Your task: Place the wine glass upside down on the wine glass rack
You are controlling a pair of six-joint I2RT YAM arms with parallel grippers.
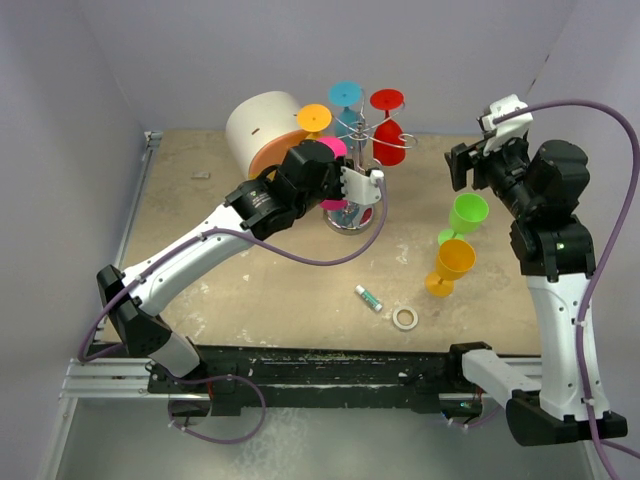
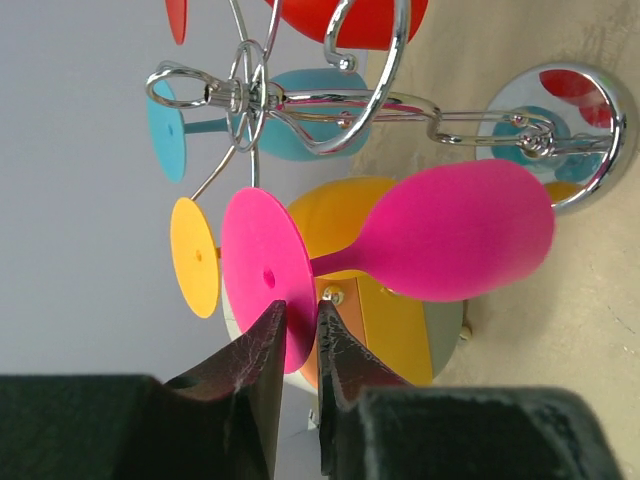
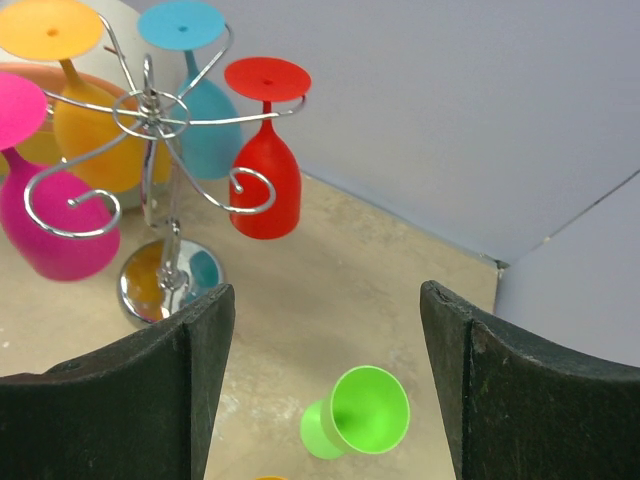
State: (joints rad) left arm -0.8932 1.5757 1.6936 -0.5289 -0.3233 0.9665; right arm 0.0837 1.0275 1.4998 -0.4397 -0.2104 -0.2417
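Note:
The wine glass rack [image 1: 372, 135] is a chrome wire stand with a round base [image 2: 575, 130], and it also shows in the right wrist view [image 3: 150, 110]. Orange [image 1: 314, 118], blue [image 1: 347, 95] and red [image 1: 387, 100] glasses hang upside down on it. My left gripper [image 2: 300, 318] is shut on the foot disc of a pink wine glass [image 2: 460, 230], which it holds upside down at the rack beside the orange glass [image 3: 60, 235]. My right gripper [image 3: 325, 295] is open and empty above a green glass [image 3: 368, 410].
A white-and-orange round drawer box [image 1: 262, 125] stands behind the rack on the left. A green glass [image 1: 467, 212] and an orange glass [image 1: 452, 262] stand on the table at right. A small tube [image 1: 369, 297] and a tape roll [image 1: 404, 318] lie near the front.

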